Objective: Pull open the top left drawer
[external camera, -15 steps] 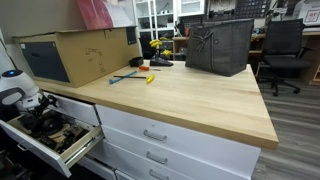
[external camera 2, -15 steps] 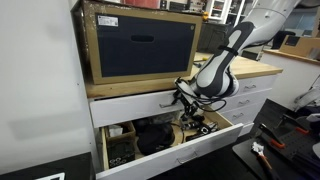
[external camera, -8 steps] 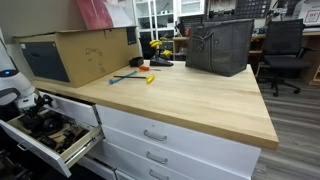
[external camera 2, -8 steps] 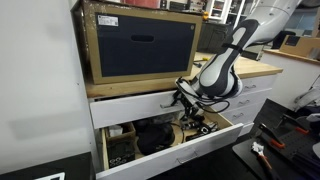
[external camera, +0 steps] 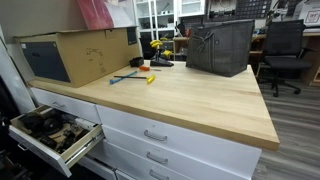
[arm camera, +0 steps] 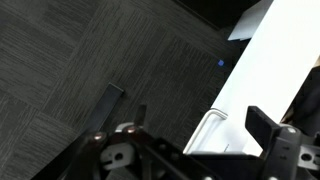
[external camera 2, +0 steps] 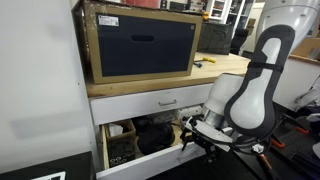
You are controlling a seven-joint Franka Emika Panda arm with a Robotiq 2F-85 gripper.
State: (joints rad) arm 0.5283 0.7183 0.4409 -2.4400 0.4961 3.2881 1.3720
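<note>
the jaws stand apart with nothing between them in the wrist view, hanging over grey carpet floor (arm camera: 70, 60) beside a white panel (arm camera: 262, 60); in an exterior view they sit low at the end of the white robot arm (external camera 2: 250, 95), just in front of an open lower drawer. the long pale wooden tabletop (external camera: 190, 100) carries a brown cardboard box with a dark window (external camera: 75, 52) at one end and a dark grey fabric crate (external camera: 220, 45) at the far edge. right under the tabletop, the top left drawer (external camera 2: 150, 104), white-fronted with a small silver handle, is shut flush with the cabinet, its contents hidden. directly below it a white drawer with pale wooden sides (external camera: 38, 145) stands out, full of dark tools. beside these are white drawers with silver bar handles (external camera: 155, 135). a few small blue and yellow tools (external camera: 128, 77) lie on the tabletop near the box.
</note>
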